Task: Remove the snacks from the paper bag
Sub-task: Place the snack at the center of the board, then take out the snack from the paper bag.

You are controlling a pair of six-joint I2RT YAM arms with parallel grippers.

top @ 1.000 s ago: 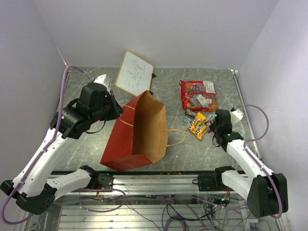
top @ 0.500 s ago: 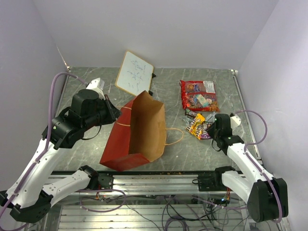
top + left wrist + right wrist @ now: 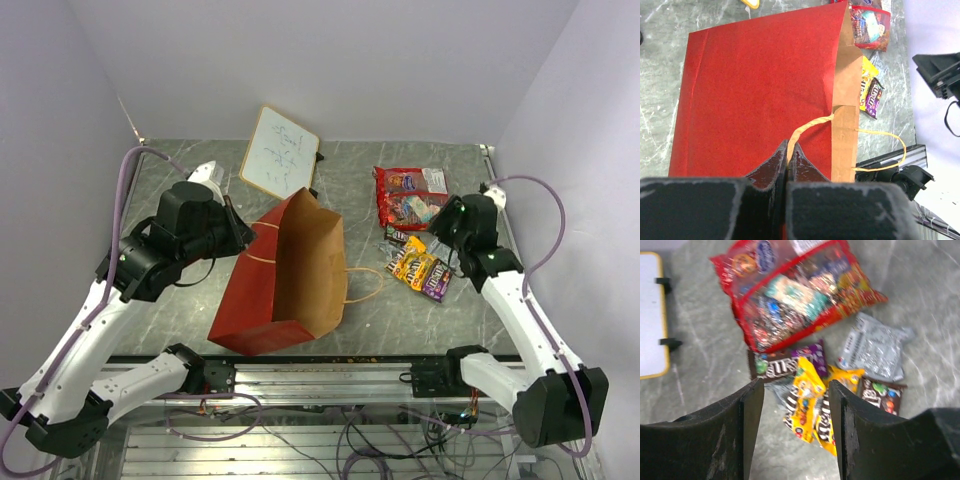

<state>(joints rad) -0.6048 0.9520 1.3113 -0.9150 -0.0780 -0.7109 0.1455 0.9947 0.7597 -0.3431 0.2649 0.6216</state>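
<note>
Top external: paper bag (image 3: 290,270) lies at tabletop (image 3: 420,325) centre, snacks (image 3: 413,212) near right edge.
Left fingers (image 3: 769,169) pinched tight on bag handle (image 3: 807,127); right fingers (image 3: 742,435) parted, empty, above snacks.

Twisted handle (image 3: 810,125) disappears into the left claw (image 3: 788,146), so the pinch itself is hidden. Off left of the right claw (image 3: 795,385), the whiteboard (image 3: 650,315) gets chopped by the frame edge.

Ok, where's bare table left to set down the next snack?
Bare table lies between the whiteboard and the large red candy bag, and nearer, between the paper bag handle and the right arm. Crowded: the small packets heaped on the near side of the candy bag, beneath the right tool.
</note>
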